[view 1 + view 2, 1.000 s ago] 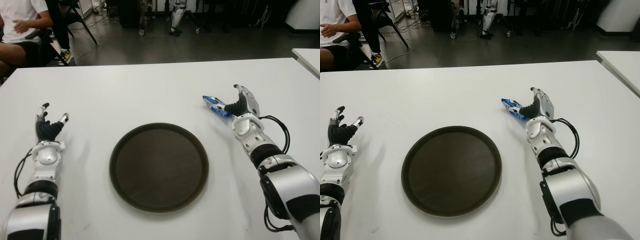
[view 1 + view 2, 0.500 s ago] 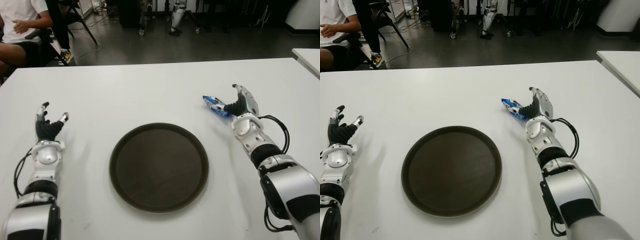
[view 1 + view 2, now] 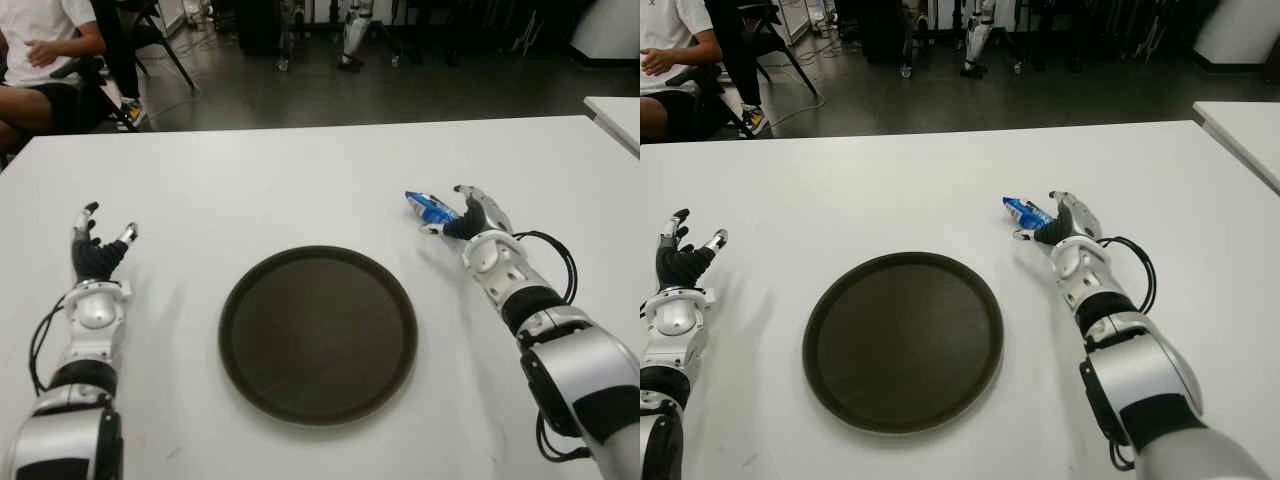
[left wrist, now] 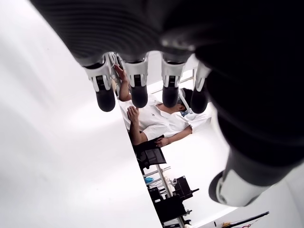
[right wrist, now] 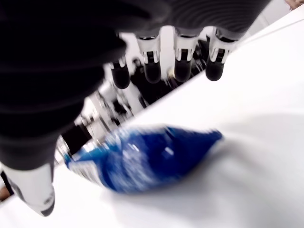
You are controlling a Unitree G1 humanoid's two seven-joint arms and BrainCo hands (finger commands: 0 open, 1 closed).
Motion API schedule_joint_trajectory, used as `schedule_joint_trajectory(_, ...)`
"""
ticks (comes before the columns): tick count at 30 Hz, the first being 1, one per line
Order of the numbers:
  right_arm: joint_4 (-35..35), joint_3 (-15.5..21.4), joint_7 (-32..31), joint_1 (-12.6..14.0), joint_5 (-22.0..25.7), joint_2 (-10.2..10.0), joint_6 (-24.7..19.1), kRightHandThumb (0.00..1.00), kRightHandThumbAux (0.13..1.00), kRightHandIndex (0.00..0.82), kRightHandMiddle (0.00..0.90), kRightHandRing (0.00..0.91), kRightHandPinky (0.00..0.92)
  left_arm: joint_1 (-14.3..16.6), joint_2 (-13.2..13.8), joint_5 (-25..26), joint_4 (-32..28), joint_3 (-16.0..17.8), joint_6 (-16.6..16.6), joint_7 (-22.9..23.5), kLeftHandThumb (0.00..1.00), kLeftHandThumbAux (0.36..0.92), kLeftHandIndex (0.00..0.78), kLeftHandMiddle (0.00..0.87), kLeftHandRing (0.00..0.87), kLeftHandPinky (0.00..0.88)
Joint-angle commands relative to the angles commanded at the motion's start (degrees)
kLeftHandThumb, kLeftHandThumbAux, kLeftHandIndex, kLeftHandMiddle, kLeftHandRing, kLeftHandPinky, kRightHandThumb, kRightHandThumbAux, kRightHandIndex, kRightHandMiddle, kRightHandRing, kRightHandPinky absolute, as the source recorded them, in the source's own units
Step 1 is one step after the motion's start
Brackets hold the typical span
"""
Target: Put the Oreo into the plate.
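While plate [image 3: 318, 334] waits, right hand [image 3: 465, 214] (open) brackets Oreo [image 3: 427, 207].

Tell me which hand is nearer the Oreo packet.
Right. The right hand is over the Oreo packet, fingers open around it; the left hand shows far across the plate.

A white table [image 3: 300, 190] carries everything. A round dark plate [image 3: 318, 333] lies flat on it near the middle, towards the near edge. A blue Oreo packet [image 3: 428, 209] lies on the tabletop at about two o'clock from the plate, apart from its rim. A second white table [image 3: 615, 112] shows at the far right edge.
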State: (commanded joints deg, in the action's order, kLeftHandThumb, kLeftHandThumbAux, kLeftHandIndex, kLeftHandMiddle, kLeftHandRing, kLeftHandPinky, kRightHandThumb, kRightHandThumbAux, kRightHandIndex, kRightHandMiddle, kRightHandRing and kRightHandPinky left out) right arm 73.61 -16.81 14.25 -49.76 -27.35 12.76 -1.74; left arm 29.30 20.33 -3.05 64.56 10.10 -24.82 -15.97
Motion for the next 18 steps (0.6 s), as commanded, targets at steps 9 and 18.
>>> schedule_joint_trajectory(9, 0.8, -0.6, -2.2, -1.8, 0.0, -0.6, -0.9, 0.000, 0.623, 0.000, 0.000, 0.000, 0.000, -0.2, 0.2, -0.1, 0.0, -0.1, -1.1, 0.6, 0.000, 0.714, 0.000, 0.000, 0.000, 0.000)
schedule_joint_trajectory(18, 1.0, -0.9, -2.8, -2.4, 0.1, -0.7, -1.2, 0.000, 0.631, 0.000, 0.000, 0.000, 0.000, 0.0, 0.4, 0.2, 1.0, 0.3, -1.3, 1.3, 0.000, 0.709, 0.000, 0.000, 0.000, 0.000)
